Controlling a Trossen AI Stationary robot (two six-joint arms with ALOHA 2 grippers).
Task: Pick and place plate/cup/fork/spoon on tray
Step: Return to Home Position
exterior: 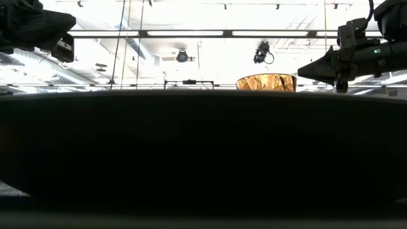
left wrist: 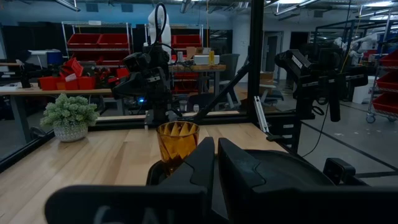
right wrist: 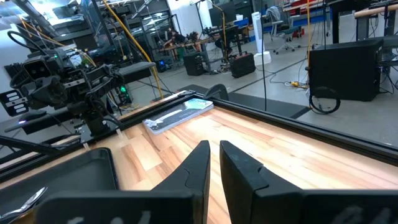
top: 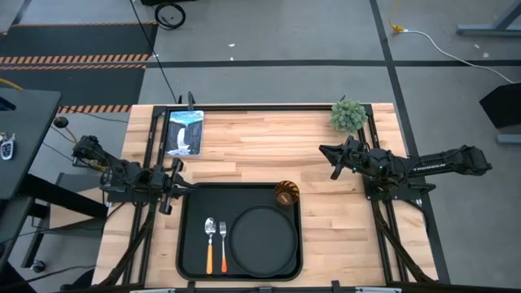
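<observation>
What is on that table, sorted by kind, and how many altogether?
Cutlery: 2, spoon and fork
Dishes: 2, plate and cup
Tray: 1
Plant: 1
Picture: 1
Total: 7

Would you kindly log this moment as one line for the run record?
tray: plate, cup, fork, spoon all on it | left gripper: shut, at tray's left edge | right gripper: shut, over table

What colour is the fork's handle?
Orange, on the fork; it shows best in the high view.
</observation>
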